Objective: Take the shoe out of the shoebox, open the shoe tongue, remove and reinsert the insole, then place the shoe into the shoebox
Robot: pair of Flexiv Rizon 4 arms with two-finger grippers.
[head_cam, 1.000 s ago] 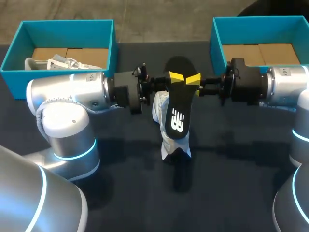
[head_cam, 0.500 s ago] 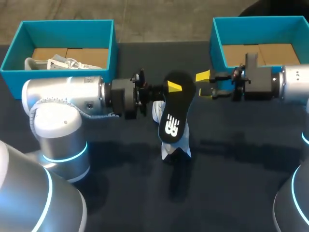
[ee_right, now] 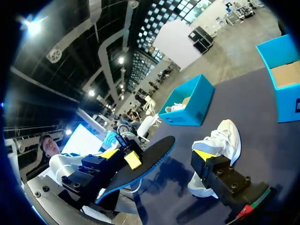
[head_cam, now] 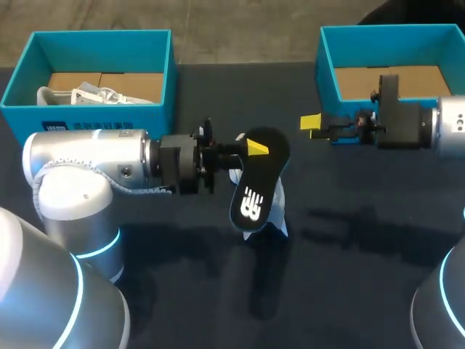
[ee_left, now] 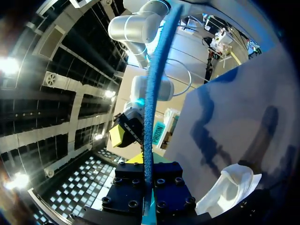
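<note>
Both grippers pinched the insole a second ago; now the right gripper [head_cam: 312, 125] has released it and drawn back away from the white sneaker [head_cam: 275, 218], toward the teal shoebox [head_cam: 327, 65] on its own side. Its yellow-tipped fingers stand apart with nothing between them. The left gripper [head_cam: 251, 147] is clenched on one end of the black insole [head_cam: 254, 189] and has carried it a little nearer the robot. The insole hangs slanted above the sneaker; the right wrist view shows a gap between the two. The sneaker sits on the dark table [head_cam: 349, 276], out of either box. Well off to the sneaker's left stands a second teal shoebox [head_cam: 102, 36] holding another white shoe [head_cam: 87, 94].
</note>
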